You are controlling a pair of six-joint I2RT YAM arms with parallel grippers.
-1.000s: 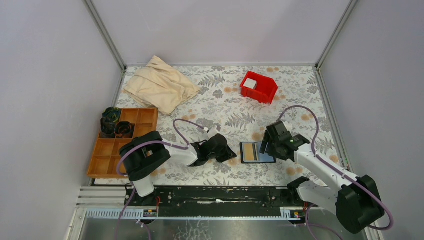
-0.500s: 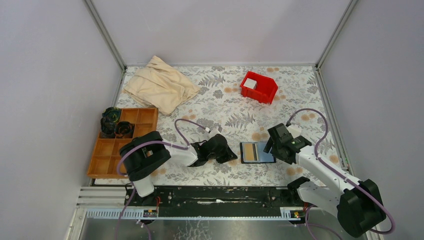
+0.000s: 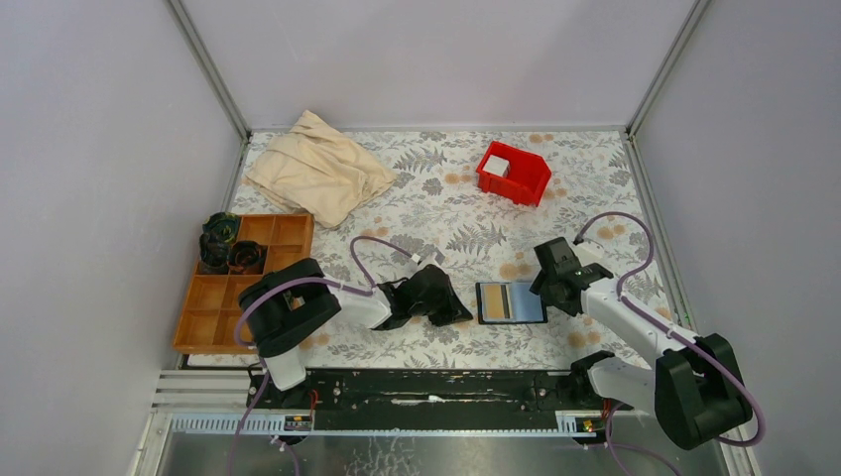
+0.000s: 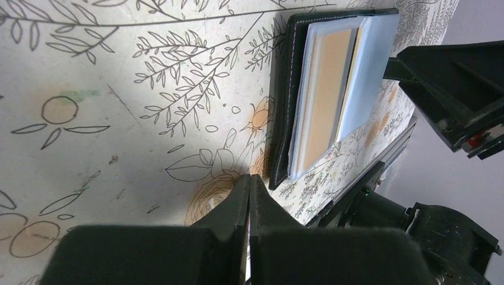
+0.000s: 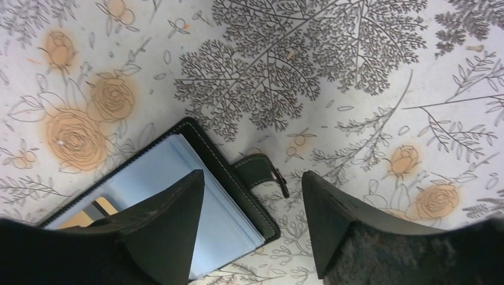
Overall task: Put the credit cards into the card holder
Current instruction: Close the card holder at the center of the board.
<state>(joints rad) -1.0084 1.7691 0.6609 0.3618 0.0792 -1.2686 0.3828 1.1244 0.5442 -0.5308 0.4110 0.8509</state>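
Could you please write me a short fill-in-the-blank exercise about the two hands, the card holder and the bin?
1. The left hand is ____, its fingers pressed together.
2. The right hand, above the clasp tab of the card holder, is ____.
3. The credit cards lie on the opened holder, the tan one on top of a ____ one.
4. The bin beyond the right hand is ____.

Missing words: shut; open; blue; red.

Left claw (image 4: 248,181) is pinched shut; right claw (image 5: 252,178) gapes wide.
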